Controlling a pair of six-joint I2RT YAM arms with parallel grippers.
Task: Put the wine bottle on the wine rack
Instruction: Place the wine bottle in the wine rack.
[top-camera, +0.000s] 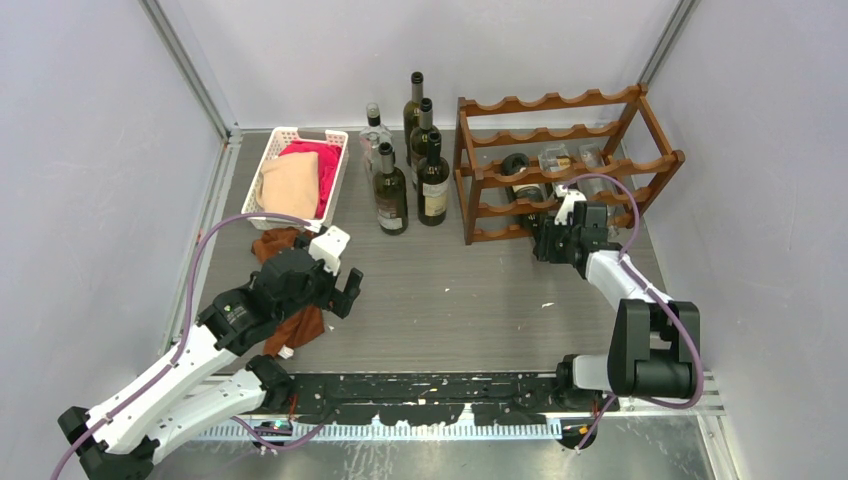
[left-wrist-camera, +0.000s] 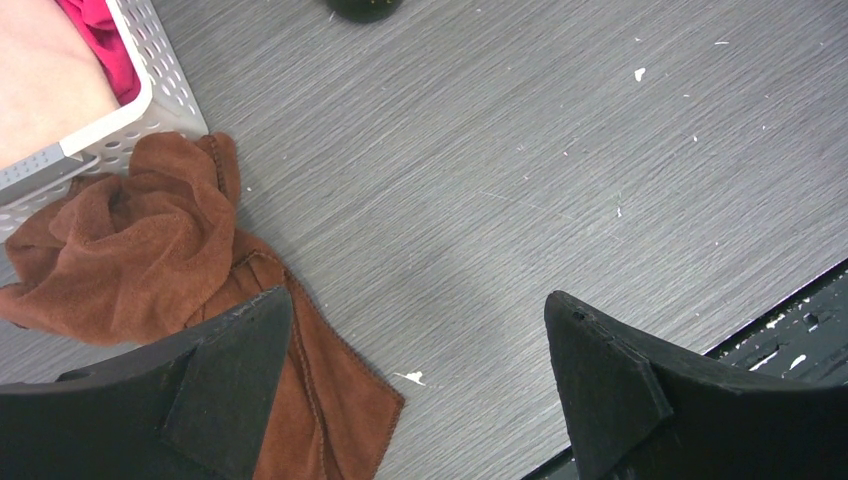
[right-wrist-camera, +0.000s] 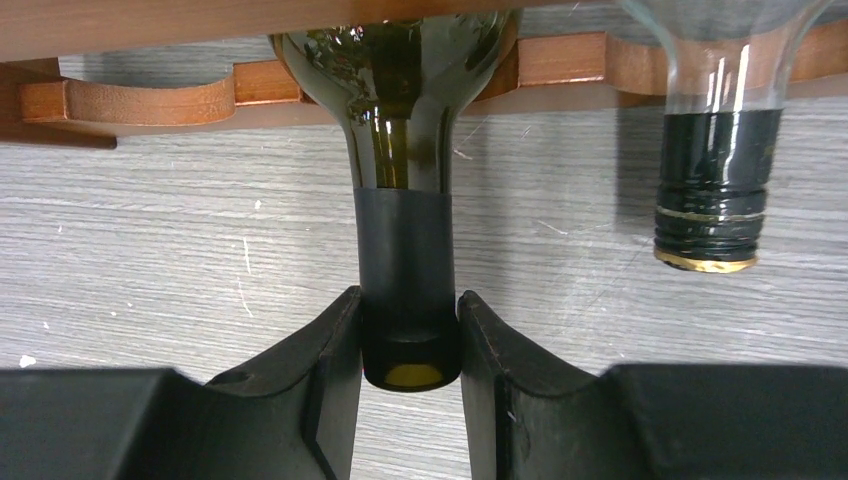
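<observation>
The reddish-brown wooden wine rack (top-camera: 560, 135) stands at the back right, its lower rail (right-wrist-camera: 130, 100) showing in the right wrist view. A dark green wine bottle (right-wrist-camera: 405, 250) lies in the rack's bottom tier, neck pointing out toward the arm. My right gripper (top-camera: 552, 240) (right-wrist-camera: 408, 300) is shut on that neck, both fingers pressed against the black capsule near the mouth. My left gripper (top-camera: 345, 290) (left-wrist-camera: 415, 305) hangs open over bare table at the front left, with nothing between its fingers.
A clear bottle with a black capsule (right-wrist-camera: 712, 190) lies in the slot next to the held one. Several upright bottles (top-camera: 410, 170) stand left of the rack. A white slotted basket (top-camera: 335, 165) of cloths sits back left. A brown cloth (top-camera: 290, 320) (left-wrist-camera: 150, 250) lies beneath the left gripper.
</observation>
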